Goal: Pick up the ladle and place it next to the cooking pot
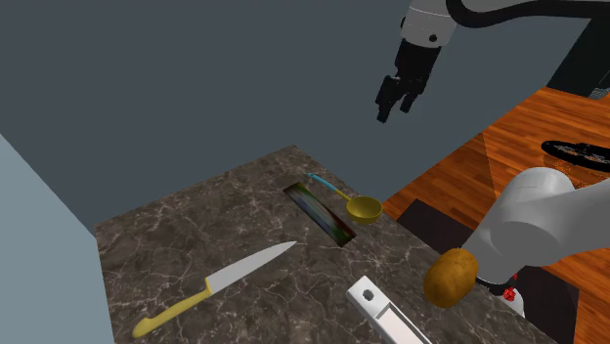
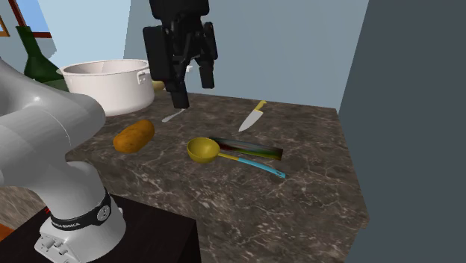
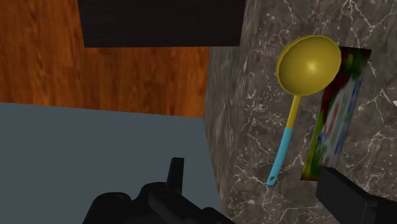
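Observation:
The ladle [image 1: 354, 203] has a yellow bowl and a blue-ended handle. It lies on the dark marble counter [image 1: 196, 235], against a flat colourful packet [image 1: 320, 213]. In the second exterior view the ladle [image 2: 205, 150] lies in front of the arm, with the white cooking pot [image 2: 104, 84] at the counter's far left. My gripper [image 1: 395, 104] hangs high above the counter's edge, open, with nothing between its fingers. Seen from the second exterior view, the gripper [image 2: 193, 86] is up in front of the pot. The wrist view puts the ladle [image 3: 304, 70] ahead of the open gripper [image 3: 253, 168], off to one side.
A yellow-handled knife [image 1: 210, 286] lies on the counter, a potato [image 1: 450, 277] near the stand and a white bar [image 1: 386, 313] at the front edge. A green bottle [image 2: 33, 56] stands behind the pot. Wooden floor [image 1: 528, 127] lies beyond the counter.

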